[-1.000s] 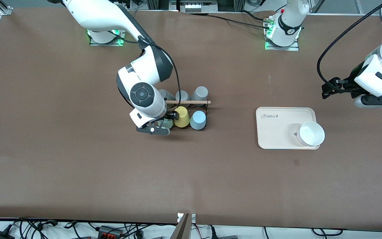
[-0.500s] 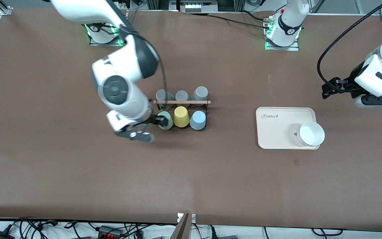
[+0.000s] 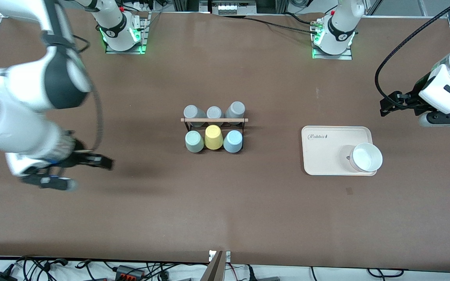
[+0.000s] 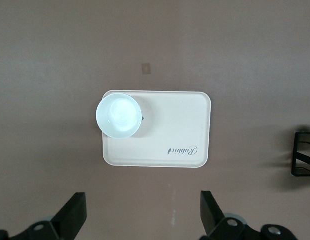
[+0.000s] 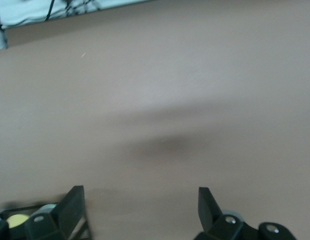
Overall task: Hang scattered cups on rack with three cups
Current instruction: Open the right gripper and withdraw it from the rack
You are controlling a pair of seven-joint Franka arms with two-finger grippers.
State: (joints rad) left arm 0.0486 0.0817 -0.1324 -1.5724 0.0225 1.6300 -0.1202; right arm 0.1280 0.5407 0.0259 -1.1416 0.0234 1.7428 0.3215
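The black wire rack (image 3: 244,125), with a wooden rod (image 3: 214,120) across its top, stands mid-table. In its row nearer the front camera sit the mint-green cup (image 3: 194,141), a yellow cup (image 3: 213,137) and the light blue cup (image 3: 233,141). Three grey cups (image 3: 214,112) fill the farther row. My right gripper (image 3: 102,161) (image 5: 139,210) is open and empty over bare table toward the right arm's end, well apart from the rack. My left gripper (image 3: 385,106) (image 4: 142,220) waits open and empty beside the tray.
A cream tray (image 3: 326,148) (image 4: 195,130) holding a white bowl (image 3: 366,157) (image 4: 118,116) lies toward the left arm's end. Cables run along the table edge nearest the front camera. The rack's corner (image 4: 302,160) shows in the left wrist view.
My right gripper has left the mint-green cup on the rack and swung away toward the right arm's end of the table. The left arm has not moved.
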